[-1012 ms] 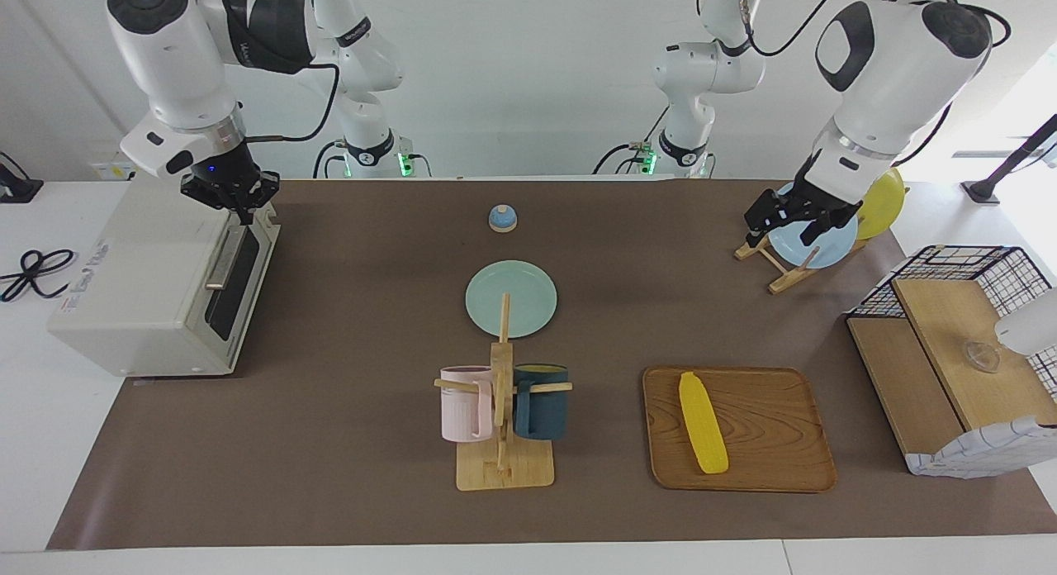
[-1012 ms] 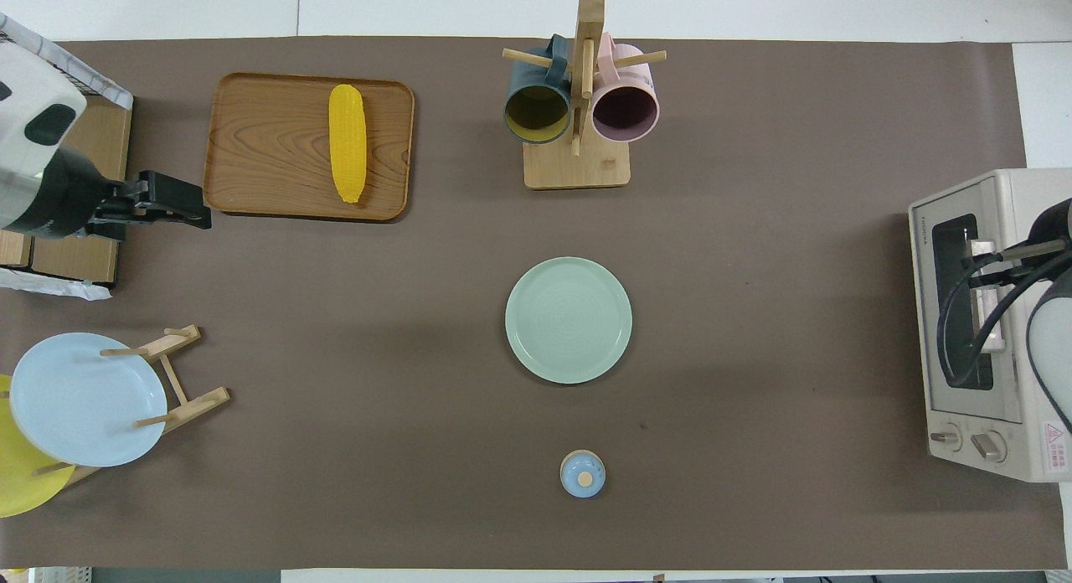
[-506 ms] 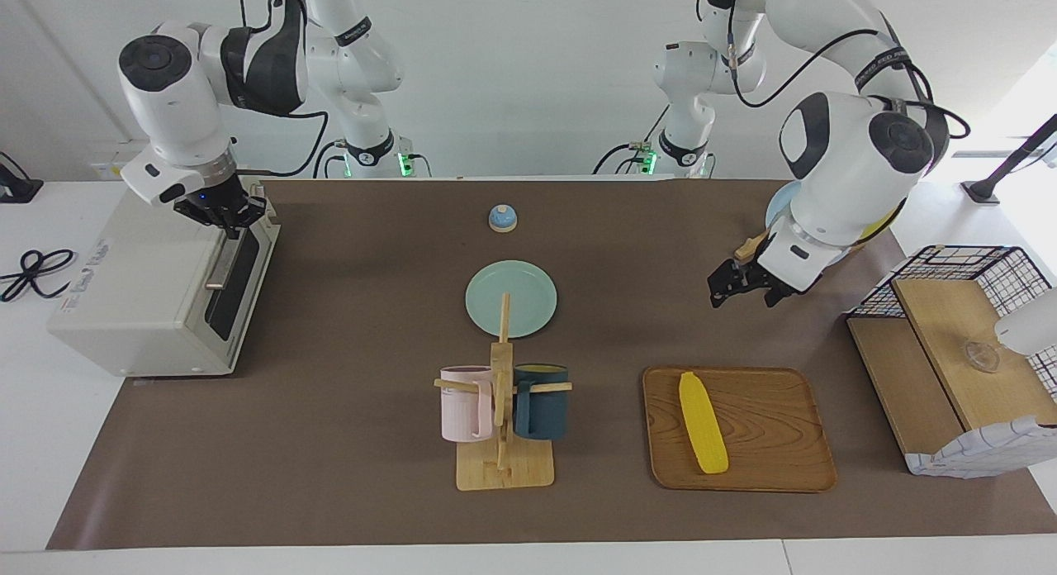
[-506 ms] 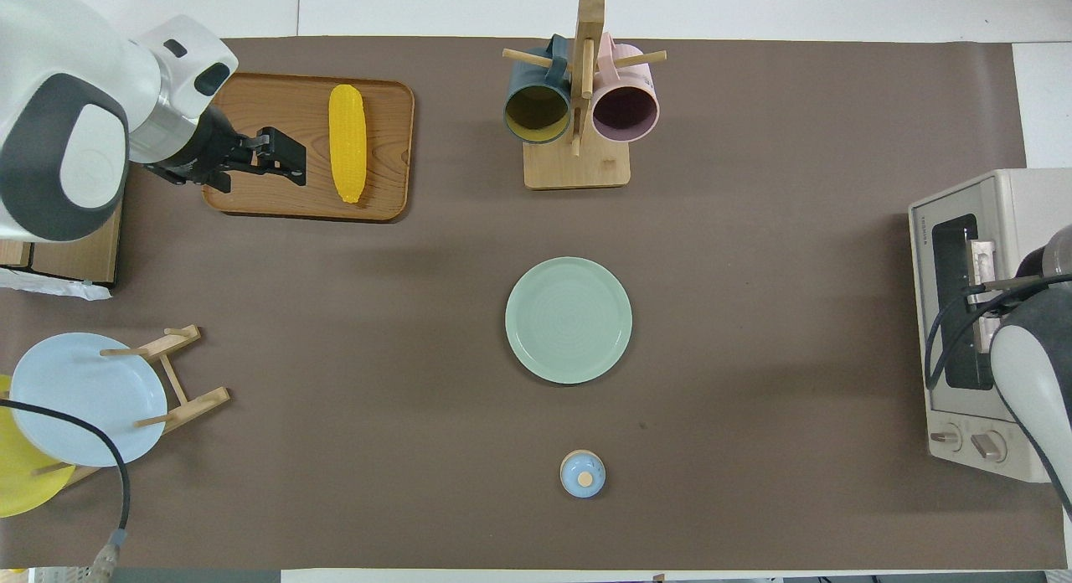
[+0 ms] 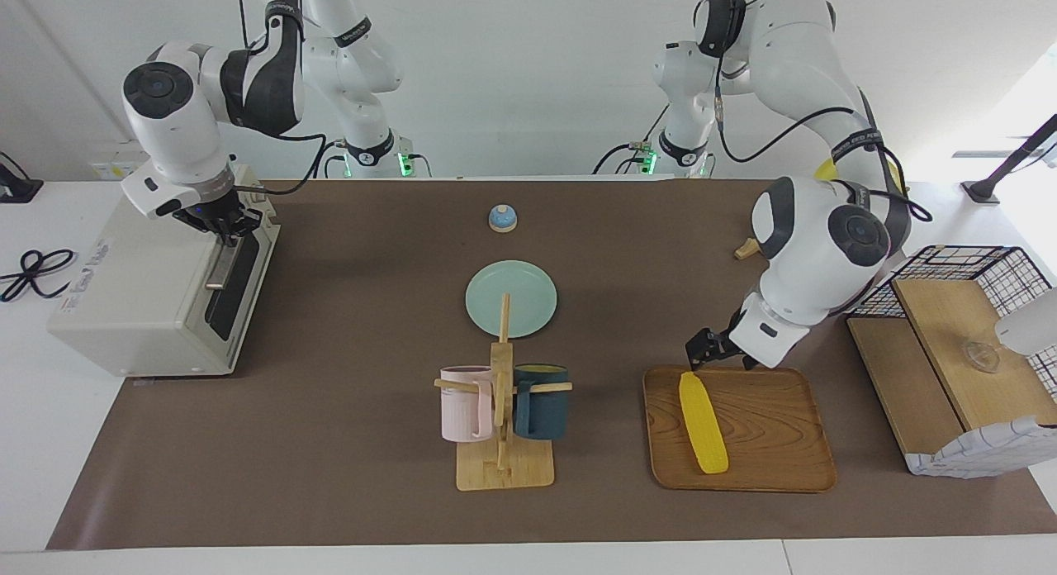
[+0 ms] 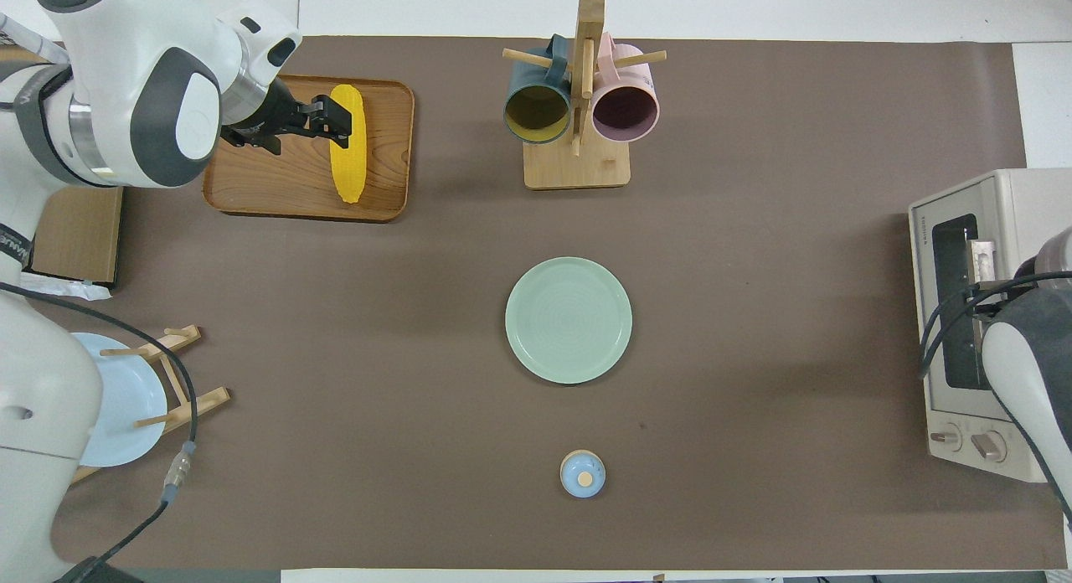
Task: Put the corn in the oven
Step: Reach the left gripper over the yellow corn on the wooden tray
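Swinging in fast, the left gripper (image 5: 702,354) now hangs over the tapered end of the corn (image 5: 703,423), fingers spread wide with nothing between them; in the overhead view they overlap the cob's upper part at upper left of the frame. A second ago this gripper was up by the plate rack at upper right of the facing frame, half a second ago midway, so the reach is nearly finished and, I'd judge, the grasp comes next. The corn has not moved: flat on the wooden tray (image 5: 776,468), lower right of the facing frame, toward the left arm's end of the counter.

The right gripper (image 5: 221,226) sits at the top edge of the oven (image 5: 132,311), at the left of the facing frame, fingers closed at the door's bar handle; whether they clamp it, can't tell. It has dropped slightly onto the handle compared with a second ago. Door looks still shut, so opening it remains to be done.
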Robot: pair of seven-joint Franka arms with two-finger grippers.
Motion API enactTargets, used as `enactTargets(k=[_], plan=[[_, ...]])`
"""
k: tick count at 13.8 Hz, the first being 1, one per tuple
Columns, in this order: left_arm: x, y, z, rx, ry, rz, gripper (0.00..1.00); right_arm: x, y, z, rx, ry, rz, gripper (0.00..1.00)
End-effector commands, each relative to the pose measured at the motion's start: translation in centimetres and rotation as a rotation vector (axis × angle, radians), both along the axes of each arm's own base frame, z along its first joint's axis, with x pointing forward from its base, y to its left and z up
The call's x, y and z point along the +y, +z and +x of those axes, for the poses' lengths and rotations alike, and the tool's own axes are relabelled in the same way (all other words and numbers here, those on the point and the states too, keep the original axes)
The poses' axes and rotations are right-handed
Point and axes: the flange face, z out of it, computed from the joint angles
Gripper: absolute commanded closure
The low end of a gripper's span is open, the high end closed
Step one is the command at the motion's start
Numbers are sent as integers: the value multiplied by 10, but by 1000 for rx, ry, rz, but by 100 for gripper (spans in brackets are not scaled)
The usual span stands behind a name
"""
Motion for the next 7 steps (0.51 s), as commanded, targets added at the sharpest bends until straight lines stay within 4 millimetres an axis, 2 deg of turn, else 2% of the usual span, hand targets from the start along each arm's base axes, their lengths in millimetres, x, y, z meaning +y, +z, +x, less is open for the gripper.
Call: enactTargets(k=[1, 3, 7], plan=[[-6, -32, 26, -33, 13, 30, 0, -4, -3, -1, -11, -8, -22, 100], [7, -35, 35, -80, 35, 39, 0, -3, -9, -3, -1, -11, -18, 100], [-7, -62, 35, -103, 20, 42, 0, 0, -14, -2, -6, -12, 0, 100]])
